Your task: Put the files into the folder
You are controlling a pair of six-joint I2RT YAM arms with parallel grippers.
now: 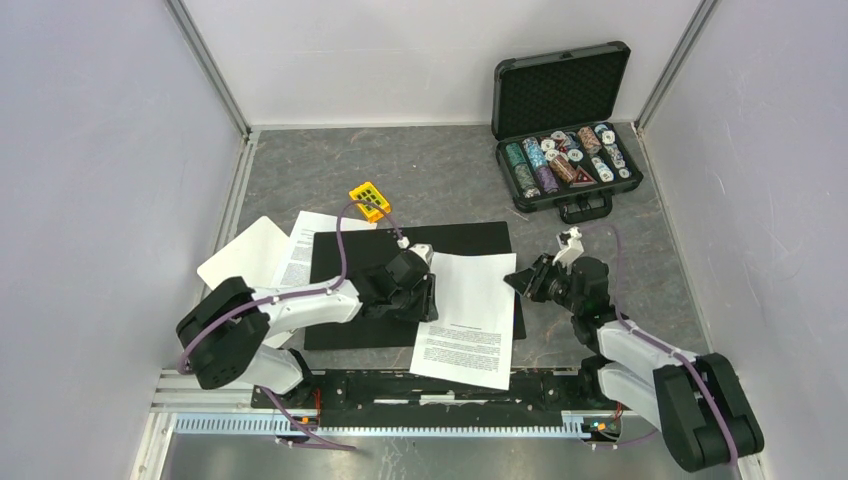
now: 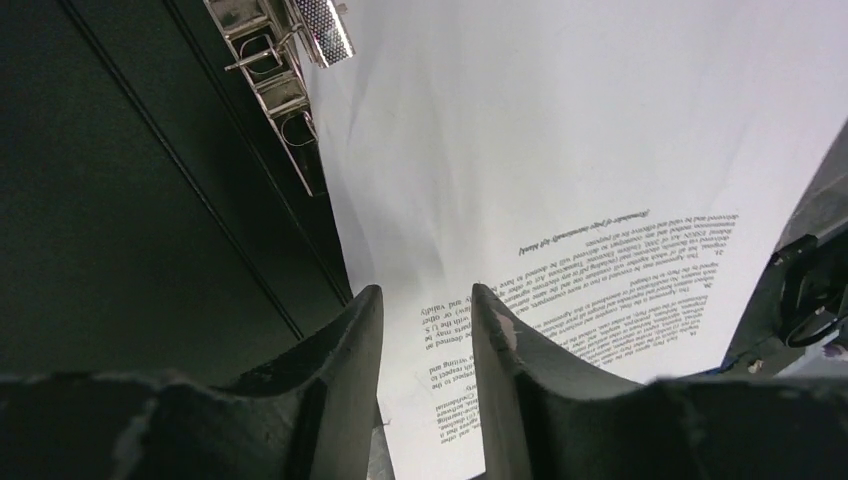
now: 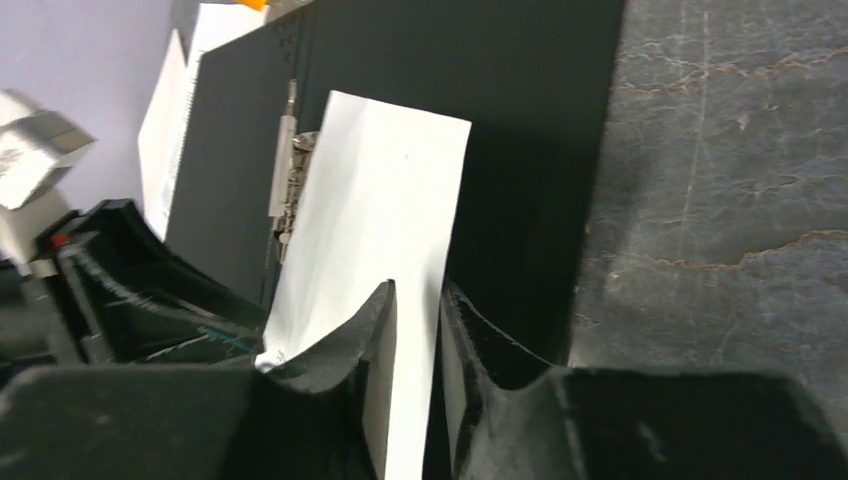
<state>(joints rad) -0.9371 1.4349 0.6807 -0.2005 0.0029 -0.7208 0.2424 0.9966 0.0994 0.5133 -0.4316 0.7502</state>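
The folder (image 1: 460,238) lies open on the table, black inside up, its metal clip (image 2: 280,60) along the spine. One printed sheet of the files (image 1: 468,320) rests on its right half and overhangs the near edge. My left gripper (image 1: 425,290) points down at that sheet's left edge; its jaws (image 2: 427,295) stand apart with the printed paper (image 2: 560,130) showing between them. My right gripper (image 1: 524,281) is at the sheet's right edge, fingers a narrow gap apart (image 3: 418,290), a strip of the white paper (image 3: 380,200) in the gap. A second printed sheet (image 1: 300,255) lies left of the folder.
A white clipboard (image 1: 240,258) lies under the left sheet. A small yellow object (image 1: 369,200) sits behind the folder. An open black case of poker chips (image 1: 565,150) stands at the back right. White walls close in on the left, right and back.
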